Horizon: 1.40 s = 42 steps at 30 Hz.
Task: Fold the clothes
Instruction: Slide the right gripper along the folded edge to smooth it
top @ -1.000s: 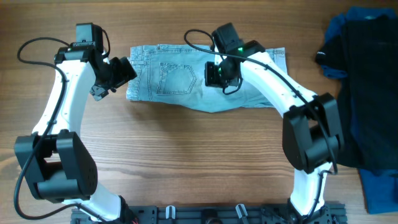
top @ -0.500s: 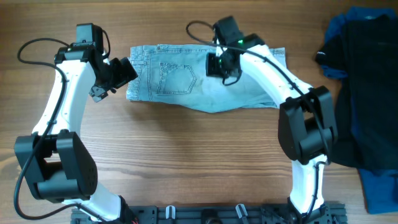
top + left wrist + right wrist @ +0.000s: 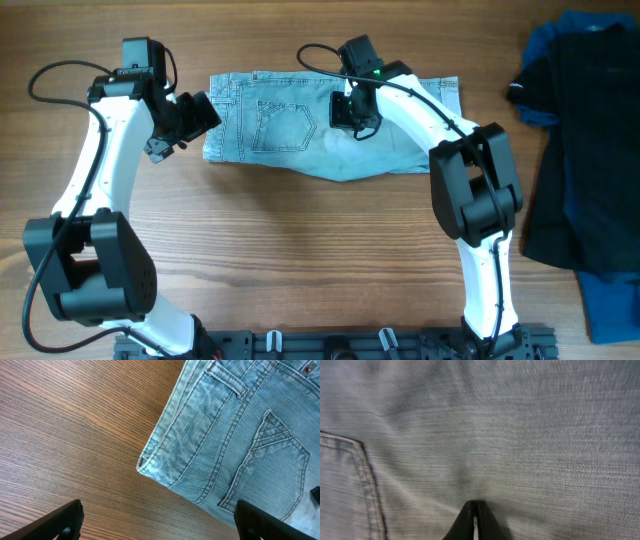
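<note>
The light blue denim shorts (image 3: 290, 130) lie flat at the far middle of the table, back pocket up. In the left wrist view their waistband corner and pocket stitching (image 3: 235, 435) fill the upper right. My left gripper (image 3: 188, 120) is open and empty, just left of that corner, with bare wood between its fingers (image 3: 157, 522). My right gripper (image 3: 350, 112) is over the middle of the shorts, right of the pocket. Its fingers (image 3: 475, 512) are shut together, tips touching the denim (image 3: 495, 425). No fold of cloth shows between them.
A black garment (image 3: 590, 150) lies at the right edge of the table, over a darker royal-blue garment (image 3: 610, 300). The wooden table (image 3: 300, 250) shows in front of the shorts. The arm bases stand at the near edge.
My right gripper has slid a little toward the far edge over the shorts. The shorts keep their shape. The left arm has not moved.
</note>
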Available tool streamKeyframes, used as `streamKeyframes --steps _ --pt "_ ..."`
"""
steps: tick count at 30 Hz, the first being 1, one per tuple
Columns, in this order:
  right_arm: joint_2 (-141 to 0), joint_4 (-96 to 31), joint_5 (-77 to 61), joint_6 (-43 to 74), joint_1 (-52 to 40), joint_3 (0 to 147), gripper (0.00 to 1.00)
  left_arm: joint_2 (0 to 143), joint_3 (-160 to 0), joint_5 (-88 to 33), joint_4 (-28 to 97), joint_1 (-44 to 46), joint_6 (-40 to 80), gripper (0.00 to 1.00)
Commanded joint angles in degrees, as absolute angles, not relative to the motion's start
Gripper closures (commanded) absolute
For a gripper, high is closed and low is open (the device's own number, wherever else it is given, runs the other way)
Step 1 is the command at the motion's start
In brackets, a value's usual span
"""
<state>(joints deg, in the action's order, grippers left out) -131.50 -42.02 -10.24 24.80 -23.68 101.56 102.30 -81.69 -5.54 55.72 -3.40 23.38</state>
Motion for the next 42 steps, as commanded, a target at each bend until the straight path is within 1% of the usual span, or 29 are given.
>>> streamKeyframes --steps 1,2,6,15,17,20,21,23,25,26,27,30,31,34,38,42 --pt "-127.96 -40.40 -7.09 23.99 -23.35 108.16 0.95 102.02 -81.43 -6.02 55.70 -3.33 23.00 0.04" --pt "-127.79 -39.48 -5.54 23.94 -23.14 109.51 0.94 102.02 -81.41 -6.02 55.68 -3.33 23.29 0.06" --pt "-129.05 -35.16 -1.17 23.94 -23.00 109.80 0.95 102.02 -81.28 -6.00 55.59 -3.33 23.59 0.06" --pt "-138.45 -31.77 -1.28 23.97 -23.00 109.80 0.95 102.02 -81.23 -6.00 55.53 -3.33 23.57 0.06" --pt "-138.74 -31.62 -1.26 23.94 -23.00 109.82 0.94 102.02 -81.23 -6.00 55.55 -3.33 23.57 0.06" --pt "-135.94 -32.32 -1.21 21.54 -22.33 110.48 0.89 102.02 -81.23 -6.00 55.55 -3.33 23.57 0.06" --pt "-134.10 -33.65 -1.19 20.69 -21.82 110.91 0.88 102.02 -81.23 -5.98 55.57 -3.33 23.57 0.06" --pt "-127.26 -40.60 -1.21 21.19 -19.31 111.44 0.84 102.02 -81.23 -5.98 55.55 -3.33 23.55 0.05" --pt "-120.77 -49.50 -1.13 21.15 -16.16 111.42 0.75 102.02 -81.23 -5.98 55.53 -3.33 23.55 0.05" --pt "-116.36 -58.28 -0.80 20.99 -12.45 111.42 0.70 102.02 -81.23 -5.98 55.48 -3.33 23.55 0.05" --pt "-115.07 -61.78 -0.82 20.99 -10.61 111.42 0.68 102.02 -81.23 -5.98 55.33 -3.33 23.55 0.05" --pt "-114.06 -71.29 -0.84 20.99 -4.38 111.09 0.66 102.02 -81.23 -5.98 54.72 -3.33 23.55 0.05" --pt "-114.21 -72.55 -0.86 20.95 -2.39 109.89 0.66 102.02 -81.23 -5.98 54.70 -3.33 23.55 0.05" --pt "-114.24 -70.22 -1.56 19.42 1.39 103.79 0.66 102.02 -81.23 -6.00 54.74 -3.33 23.55 0.04" --pt "-114.24 -58.96 -3.01 19.55 2.87 88.49 0.67 102.02 -81.23 -5.98 55.11 -3.33 23.55 0.03" --pt "-114.26 -48.97 -2.94 19.66 2.87 77.47 0.67 102.02 -81.23 -6.00 55.11 -3.33 23.55 0.03"
